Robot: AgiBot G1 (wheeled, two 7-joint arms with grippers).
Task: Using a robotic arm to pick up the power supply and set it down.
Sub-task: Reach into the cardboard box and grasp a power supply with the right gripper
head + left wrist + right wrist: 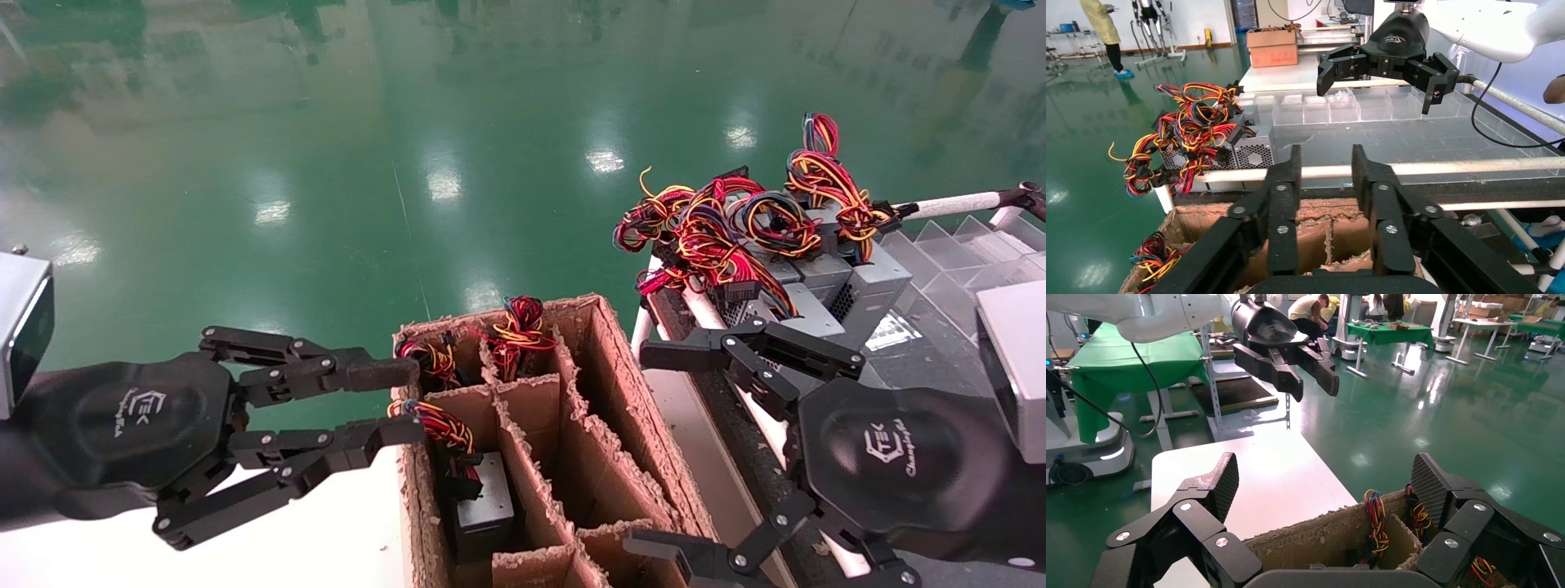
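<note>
Where cardboard box [609, 384] rims crowd — both grippers' jaws apart, empty.

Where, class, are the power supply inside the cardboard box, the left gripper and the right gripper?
power supply [485, 513], head view, grey top face.
left gripper [404, 402], head view, midway between its fingertips.
right gripper [654, 453], head view, midway between its fingertips.

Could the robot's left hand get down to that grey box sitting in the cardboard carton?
Probably yes. The left hand hovers partly closed at the carton's edge, and the power supply sits uncovered in its compartment. Its wires and the divider walls could crowd the fingers.
</note>
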